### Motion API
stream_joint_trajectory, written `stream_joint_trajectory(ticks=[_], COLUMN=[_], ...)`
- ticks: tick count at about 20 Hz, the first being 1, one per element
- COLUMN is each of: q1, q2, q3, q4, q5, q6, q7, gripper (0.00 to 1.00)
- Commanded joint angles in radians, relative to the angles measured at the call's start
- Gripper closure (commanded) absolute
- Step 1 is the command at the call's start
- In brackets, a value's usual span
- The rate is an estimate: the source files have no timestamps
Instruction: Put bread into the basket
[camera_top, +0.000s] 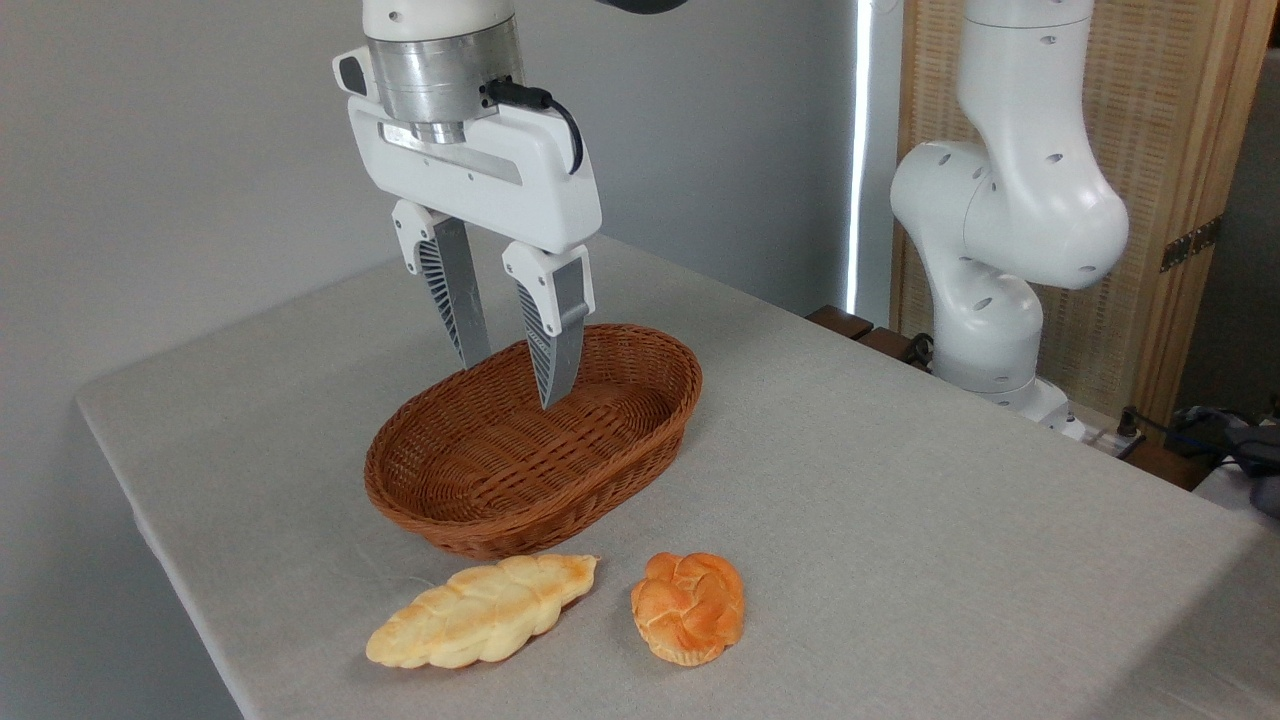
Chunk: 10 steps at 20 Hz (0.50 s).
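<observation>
Nothing done yet: the round orange-brown braided bun (688, 607) lies on the grey counter (900, 480), outside the empty oval brown wicker basket (470, 520); the white pincer (513, 383) hangs above it, jaws apart, holding nothing.

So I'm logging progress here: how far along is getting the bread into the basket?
Nothing looks done yet. The basket holds no bread, and the bread lies on the table in front of it, beside a paler braided loaf. The gripper hangs open and empty above the basket's far side, touching nothing. Left to do: reach the bun, grasp it, carry it over and drop it in.
</observation>
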Motion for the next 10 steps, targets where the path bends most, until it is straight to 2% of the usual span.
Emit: stream_joint_trajectory(ticks=[1,4,8,10], q1=[0.007,0.009,0.039,0.065], q2=[0.008,0.007,-0.022,-0.067], q3=[0.001,0.001,0.003,0.003], q4=[0.009,0.006,-0.034,-0.104], q5=[-0.005,-0.003,-0.003,-0.003], q6=[0.011,0.009,0.026,0.102], q7=[0.002,0.003,0.005,0.006], gripper=[0.00,0.00,0.00,0.00])
